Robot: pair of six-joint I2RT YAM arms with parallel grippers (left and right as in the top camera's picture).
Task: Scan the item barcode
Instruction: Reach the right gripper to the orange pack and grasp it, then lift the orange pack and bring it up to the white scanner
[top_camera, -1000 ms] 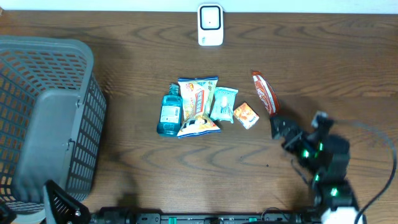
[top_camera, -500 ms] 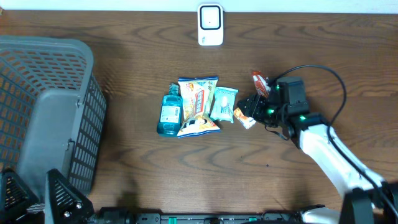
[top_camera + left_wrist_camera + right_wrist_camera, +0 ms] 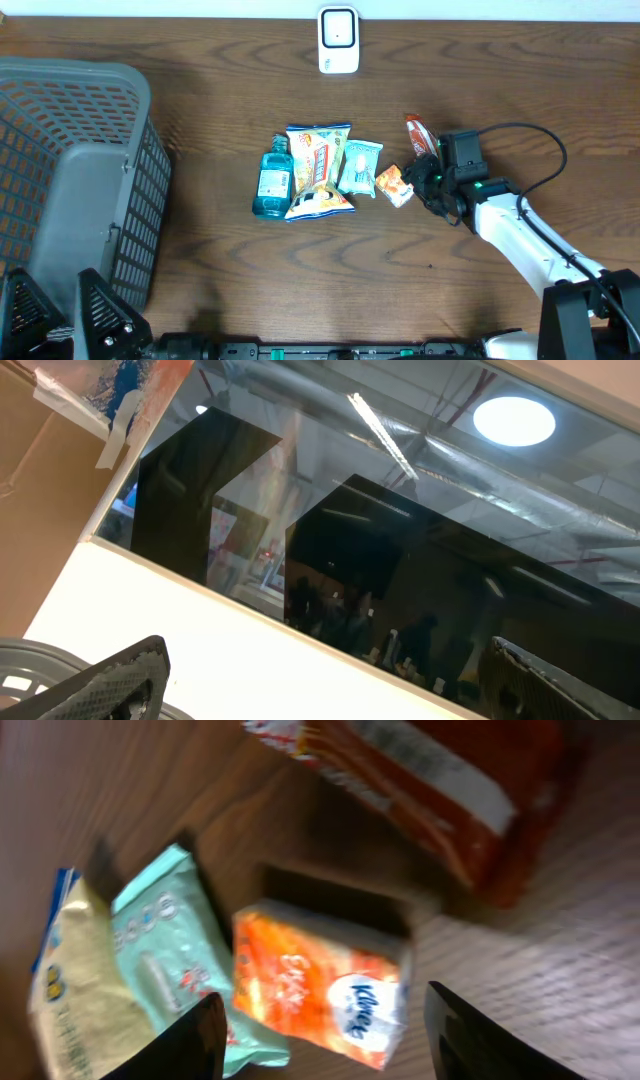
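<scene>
A small orange Kleenex tissue pack (image 3: 395, 185) lies on the wooden table at the right end of a row of items. My right gripper (image 3: 425, 180) hovers right beside it. In the right wrist view the pack (image 3: 320, 985) sits between the two dark fingers of this gripper (image 3: 325, 1040), which is open, with a gap showing on the right side. A white scanner (image 3: 338, 40) stands at the far edge of the table. My left gripper (image 3: 330, 680) is open and empty, pointing up at a window, and rests at the near left corner (image 3: 60, 320).
A red packet (image 3: 424, 150) lies just behind the right gripper. Left of the tissue pack are a teal packet (image 3: 358, 165), a yellow snack bag (image 3: 318, 170) and a blue bottle (image 3: 272, 180). A grey basket (image 3: 70, 190) fills the left side.
The right arm swung from the near right up to the row of items. Its jaws narrowed around the orange tissue pack. The left arm moved and turned slightly.
</scene>
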